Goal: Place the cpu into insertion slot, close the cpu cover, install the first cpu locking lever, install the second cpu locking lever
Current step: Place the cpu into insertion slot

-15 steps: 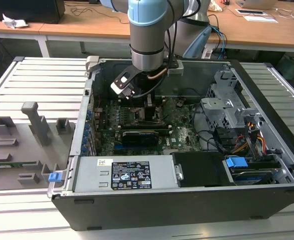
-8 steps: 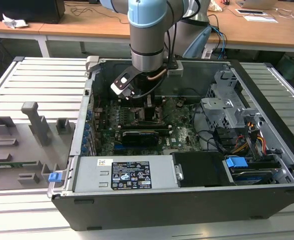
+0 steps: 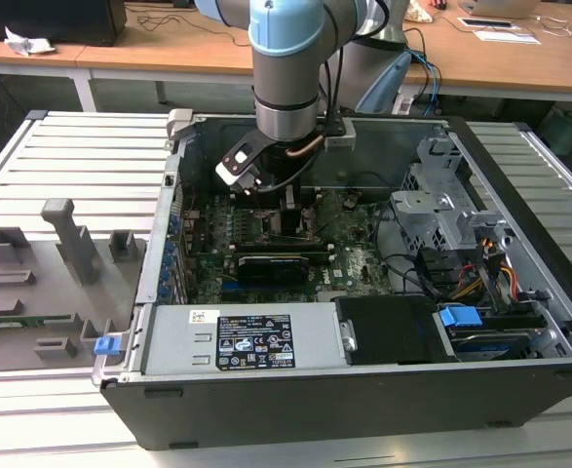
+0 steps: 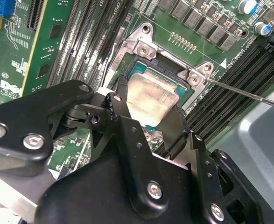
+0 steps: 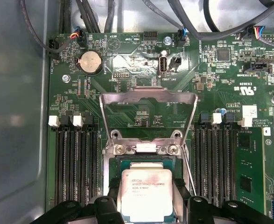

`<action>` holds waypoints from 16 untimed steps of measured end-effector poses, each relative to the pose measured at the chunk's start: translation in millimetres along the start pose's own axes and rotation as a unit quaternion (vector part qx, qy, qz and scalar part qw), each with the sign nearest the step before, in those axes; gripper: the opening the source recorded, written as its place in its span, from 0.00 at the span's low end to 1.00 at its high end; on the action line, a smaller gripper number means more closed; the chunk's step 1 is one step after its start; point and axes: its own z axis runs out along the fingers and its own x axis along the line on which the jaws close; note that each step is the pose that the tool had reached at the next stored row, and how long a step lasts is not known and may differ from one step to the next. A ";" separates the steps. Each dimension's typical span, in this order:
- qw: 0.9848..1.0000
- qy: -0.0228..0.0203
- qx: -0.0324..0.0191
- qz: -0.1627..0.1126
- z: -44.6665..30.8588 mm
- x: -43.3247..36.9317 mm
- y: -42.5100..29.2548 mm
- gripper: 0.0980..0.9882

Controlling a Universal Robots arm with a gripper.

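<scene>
Gripper narrowed onto the cpu: in both wrist views you have a black finger against each of two opposite edges of the chip, silvery face up. The cpu sits directly over the insertion slot; you cannot tell from these views whether it is fully seated or just above the socket. Beyond it, in the first wrist view, the cpu cover stands raised on its hinge, open, with the green motherboard showing through its window and black memory slots on both sides. In the exterior view your arm reaches straight down into the open computer case, which lies on a grey slatted table. Grey fixtures stand at the exterior view's left; wooden desks run behind.
</scene>
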 end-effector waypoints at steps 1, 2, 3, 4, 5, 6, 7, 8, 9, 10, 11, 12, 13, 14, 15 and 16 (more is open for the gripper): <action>1.000 0.000 0.000 0.000 0.0 0.0 0.0 0.48; 1.000 0.000 0.000 0.000 0.0 0.0 -0.1 0.48; 1.000 0.000 0.000 0.000 0.0 0.0 0.0 0.48; 1.000 0.000 0.000 0.000 0.1 0.0 0.0 0.48; 1.000 0.000 0.000 0.000 0.1 0.0 0.0 0.48; 1.000 0.000 0.000 0.000 0.1 0.0 0.0 0.48; 1.000 0.000 0.000 0.000 0.1 0.0 0.0 0.49; 1.000 0.000 0.000 0.000 0.1 0.0 0.1 0.49; 1.000 0.000 0.000 0.000 0.1 0.0 0.1 0.56; 1.000 0.000 0.000 0.000 0.1 0.0 0.1 0.56; 1.000 0.000 0.000 0.000 0.1 0.0 0.1 0.56; 1.000 0.000 0.000 0.000 0.1 0.0 0.1 0.56; 1.000 0.000 0.000 0.000 -0.1 0.1 0.2 0.56; 1.000 0.000 0.000 0.000 -0.8 0.1 0.2 0.56; 1.000 0.000 0.000 0.000 -1.6 0.1 0.3 0.56; 1.000 0.000 0.001 0.000 -3.7 0.1 0.5 0.56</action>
